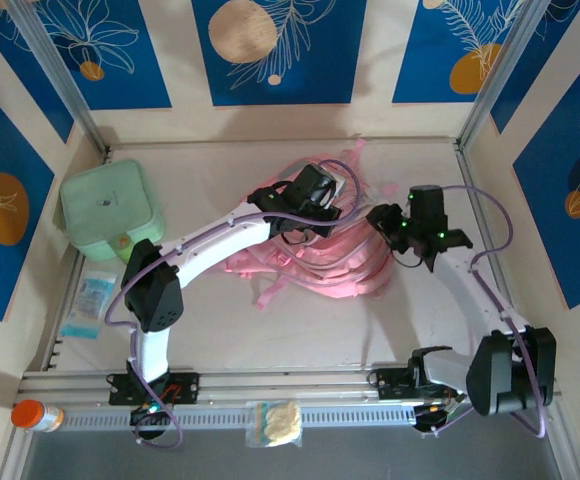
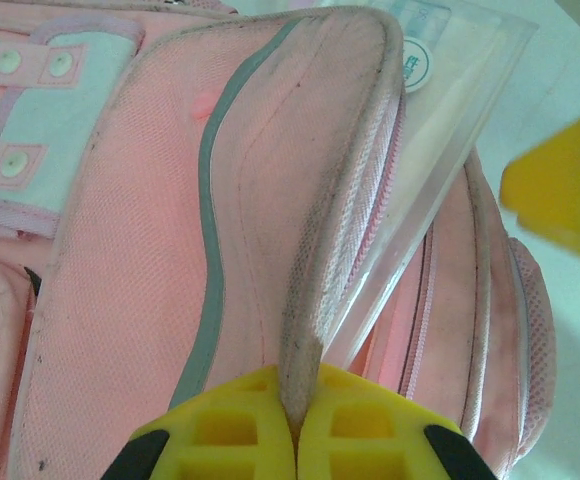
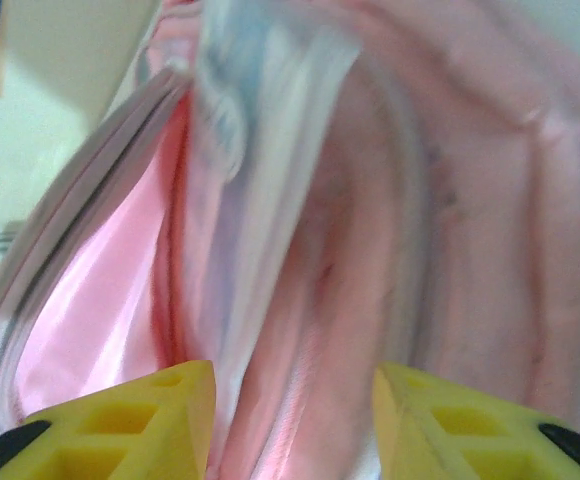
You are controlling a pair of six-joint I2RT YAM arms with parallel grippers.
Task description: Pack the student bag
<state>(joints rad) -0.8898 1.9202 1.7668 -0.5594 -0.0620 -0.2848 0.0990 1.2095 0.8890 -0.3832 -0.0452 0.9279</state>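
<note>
Pink student bag (image 1: pixel 335 265) sits slumped mid-counter (image 1: pixel 300 340) between the arms, straps splayed toward the near edge; soft pink fabric, grey piping, pale snap-button panel; left gripper (image 2: pixel 297 425) jaws pinch the open pocket's edge; clear packet (image 2: pixel 450 130) pokes out; right gripper (image 3: pixel 292 405) jaws spread apart.

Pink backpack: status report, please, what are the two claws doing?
Left gripper shut on flap edge of student bag. Right gripper open, at clear packet poking from the bag. Nothing blocking.

Overhead looks down; wrist views close, both on student bag (image 2: pixel 120 300)
</note>
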